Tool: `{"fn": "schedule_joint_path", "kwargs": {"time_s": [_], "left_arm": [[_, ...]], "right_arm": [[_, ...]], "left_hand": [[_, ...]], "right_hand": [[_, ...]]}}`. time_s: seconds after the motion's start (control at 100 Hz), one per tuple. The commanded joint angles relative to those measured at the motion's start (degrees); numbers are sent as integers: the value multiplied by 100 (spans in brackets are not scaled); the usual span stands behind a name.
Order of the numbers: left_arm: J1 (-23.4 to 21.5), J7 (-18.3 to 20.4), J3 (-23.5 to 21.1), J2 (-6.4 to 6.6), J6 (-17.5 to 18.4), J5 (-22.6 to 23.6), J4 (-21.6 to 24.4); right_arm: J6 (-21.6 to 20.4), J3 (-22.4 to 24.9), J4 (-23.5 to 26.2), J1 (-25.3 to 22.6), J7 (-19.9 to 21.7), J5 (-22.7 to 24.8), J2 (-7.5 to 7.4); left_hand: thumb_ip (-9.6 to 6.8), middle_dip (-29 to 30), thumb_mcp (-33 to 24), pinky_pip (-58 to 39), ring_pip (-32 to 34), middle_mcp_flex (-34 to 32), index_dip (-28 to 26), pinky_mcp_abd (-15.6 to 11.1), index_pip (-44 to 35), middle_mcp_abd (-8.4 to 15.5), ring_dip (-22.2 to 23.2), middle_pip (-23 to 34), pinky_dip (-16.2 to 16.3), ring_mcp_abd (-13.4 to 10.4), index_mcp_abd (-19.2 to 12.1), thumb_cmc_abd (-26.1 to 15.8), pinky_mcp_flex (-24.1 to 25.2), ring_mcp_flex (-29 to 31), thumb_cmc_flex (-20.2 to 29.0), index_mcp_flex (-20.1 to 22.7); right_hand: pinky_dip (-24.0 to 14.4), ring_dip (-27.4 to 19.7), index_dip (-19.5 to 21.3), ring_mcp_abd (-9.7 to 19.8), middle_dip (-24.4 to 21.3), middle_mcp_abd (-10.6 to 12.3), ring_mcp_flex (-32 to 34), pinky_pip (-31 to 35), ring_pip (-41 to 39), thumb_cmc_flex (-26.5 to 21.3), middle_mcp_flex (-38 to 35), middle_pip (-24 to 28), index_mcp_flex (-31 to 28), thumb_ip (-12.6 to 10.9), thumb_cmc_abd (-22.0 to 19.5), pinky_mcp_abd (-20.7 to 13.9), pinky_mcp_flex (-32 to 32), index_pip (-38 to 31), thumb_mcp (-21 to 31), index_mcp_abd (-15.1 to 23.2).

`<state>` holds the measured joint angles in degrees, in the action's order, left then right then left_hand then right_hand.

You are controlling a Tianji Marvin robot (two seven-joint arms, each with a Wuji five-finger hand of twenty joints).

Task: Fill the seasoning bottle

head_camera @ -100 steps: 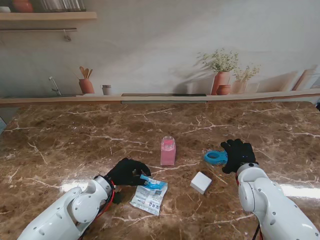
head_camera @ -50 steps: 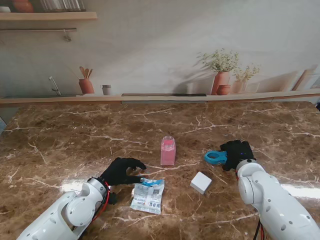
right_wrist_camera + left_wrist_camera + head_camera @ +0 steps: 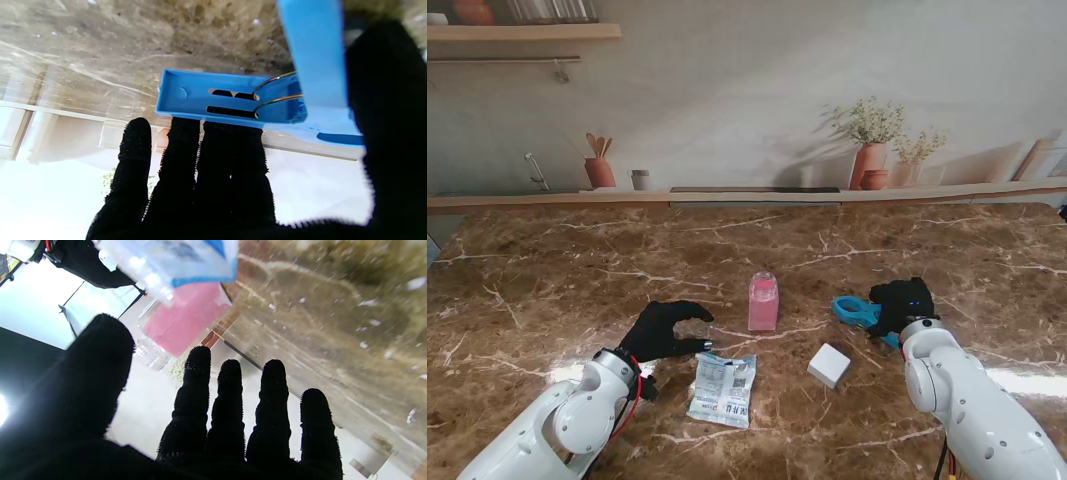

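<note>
One brown marble table [image 3: 577, 270]. Left hand [image 3: 665, 333], black-gloved, fingers spread, holds nothing. Right hand [image 3: 901, 303] has thumb and fingers pinched on one blue plastic clip [image 3: 857, 312]. One white-and-blue seasoning packet [image 3: 723, 388] lies flat, long axis running away from me. One pink clear seasoning bottle [image 3: 763, 302] stands upright mid-table, apparently uncapped. One white cube-shaped box [image 3: 829, 365] beside it.

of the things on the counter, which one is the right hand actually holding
The blue clip, to the right of the pink bottle. The right hand is closed on it, while the seasoning packet and the white box lie untouched; the left hand is open.
</note>
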<state>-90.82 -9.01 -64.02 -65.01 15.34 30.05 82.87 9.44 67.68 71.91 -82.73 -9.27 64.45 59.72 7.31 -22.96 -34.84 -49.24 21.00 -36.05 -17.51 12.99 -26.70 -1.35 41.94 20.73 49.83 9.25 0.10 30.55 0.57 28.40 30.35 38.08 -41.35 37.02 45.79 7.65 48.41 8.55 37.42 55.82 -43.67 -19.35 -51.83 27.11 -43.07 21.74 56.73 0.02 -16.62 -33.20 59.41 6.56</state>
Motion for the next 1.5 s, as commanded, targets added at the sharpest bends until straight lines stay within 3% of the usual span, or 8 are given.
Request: {"fn": "schedule_joint_path", "kwargs": {"time_s": [0.0,0.34,0.7,1.19,1.32,1.37,1.42,1.49], "left_arm": [[-86,-66,-45,-22,-27,-18,177],[-440,-214,-305,-97,-54,-320,1156],[-452,1,-214,-121,-616,-729,2045],[-87,193,224,-174,-1349,-1144,2297],[-27,292,310,-174,-1507,-1276,2325],[-8,393,327,-161,-1591,-1334,2344],[14,417,364,-169,-1608,-1456,2325],[32,360,436,-214,-1651,-1692,2293]], "right_arm": [[60,109,298,-217,-83,131,18],[219,694,2129,-1148,-799,1088,98],[233,329,3088,-1427,-1741,2080,41],[262,-272,3492,-1278,-2275,2690,-53],[222,-361,3491,-1256,-2338,2717,-68],[227,-380,3493,-1255,-2339,2733,-71],[234,-393,3493,-1253,-2343,2742,-73],[229,-409,3490,-1246,-2361,2740,-74]], "left_hand": [[-160,48,192,-95,31,-4,1,-2,23,-43,-24,-27,148,95,36,-177,-41,-43,-293,-86],[-205,49,817,-771,314,-111,90,85,328,-255,196,-92,476,265,376,-399,-485,363,-329,-149],[-452,576,3530,-1132,366,145,535,196,1153,-732,207,-323,563,430,994,-1132,-752,565,227,-357],[-479,723,3585,-1393,687,-5,523,284,1208,-894,448,-221,712,530,1111,-1133,-898,845,235,-228],[-559,469,3268,-1498,1059,-707,57,400,521,-598,806,59,748,546,575,-993,-949,1171,1033,196],[-356,164,997,-1482,1357,-1123,-301,508,87,-389,1082,182,750,526,251,-503,-938,1371,394,433],[-289,0,116,-1552,1608,-1489,-469,604,-249,-355,1200,310,799,544,97,-439,-987,1623,381,642],[225,-159,-563,-1683,1860,-1948,-413,637,-909,-326,1251,469,840,595,-243,-25,-1070,1880,1056,870]], "right_hand": [[-159,134,315,127,463,569,243,203,-118,-802,-733,610,-753,-146,-682,52,-43,-1593,722,1811],[-177,174,355,72,501,520,343,260,-47,-827,-848,488,-802,-180,-656,127,-88,-1555,692,1758],[-159,196,412,90,559,527,443,227,33,-802,-897,433,-811,-210,-694,176,-104,-1500,660,1777],[-145,230,486,118,600,559,482,204,82,-779,-913,396,-811,-235,-715,189,-118,-1443,648,1810],[-139,236,502,127,601,569,481,194,95,-763,-909,384,-808,-240,-728,185,-114,-1425,646,1822],[-138,237,509,127,602,568,477,192,102,-758,-907,379,-808,-244,-742,185,-114,-1419,645,1823],[-137,238,514,125,601,565,477,190,107,-757,-897,372,-809,-247,-745,184,-114,-1414,643,1823],[-136,237,521,125,597,561,468,189,119,-761,-890,363,-799,-250,-738,184,-114,-1408,638,1811]]}}
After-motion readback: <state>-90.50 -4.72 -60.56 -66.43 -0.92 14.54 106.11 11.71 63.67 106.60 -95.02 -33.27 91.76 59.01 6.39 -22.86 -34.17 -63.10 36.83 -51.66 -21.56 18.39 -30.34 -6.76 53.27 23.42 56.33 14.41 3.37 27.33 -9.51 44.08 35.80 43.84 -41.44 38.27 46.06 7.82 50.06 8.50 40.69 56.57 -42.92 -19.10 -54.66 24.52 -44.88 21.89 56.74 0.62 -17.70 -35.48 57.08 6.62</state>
